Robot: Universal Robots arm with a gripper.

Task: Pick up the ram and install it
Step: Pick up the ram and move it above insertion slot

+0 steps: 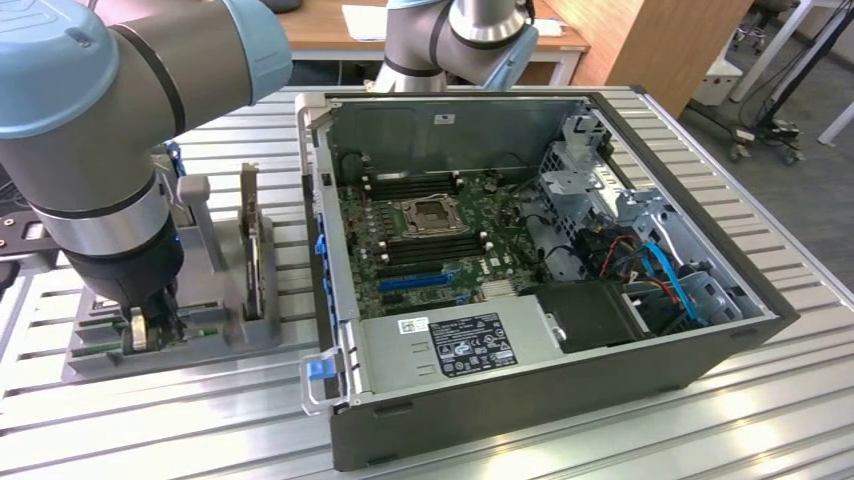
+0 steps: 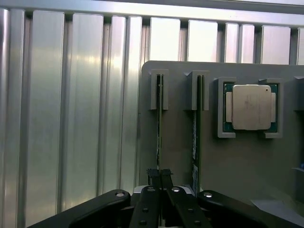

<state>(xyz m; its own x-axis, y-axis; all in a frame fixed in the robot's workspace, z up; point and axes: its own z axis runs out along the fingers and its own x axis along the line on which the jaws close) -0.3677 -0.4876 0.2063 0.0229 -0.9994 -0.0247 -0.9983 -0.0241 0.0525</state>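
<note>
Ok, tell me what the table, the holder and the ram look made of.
The table: bare aluminium by the look, ribbed and shiny with streaked reflections. The holder: probably plastic, matte uniform grey with moulded slots. The ram: seen edge-on, a thin dark strip; likely circuit board, hard to confirm.

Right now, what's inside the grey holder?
The ram stands in one slot, the gripper shut on it; a second stick in the next; a processor in a pocket. The gripper hides their near ends.

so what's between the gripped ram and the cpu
The second ram stick, on edge in its own slot of the grey holder, beside the gripped ram; seen in the wrist view.
</note>
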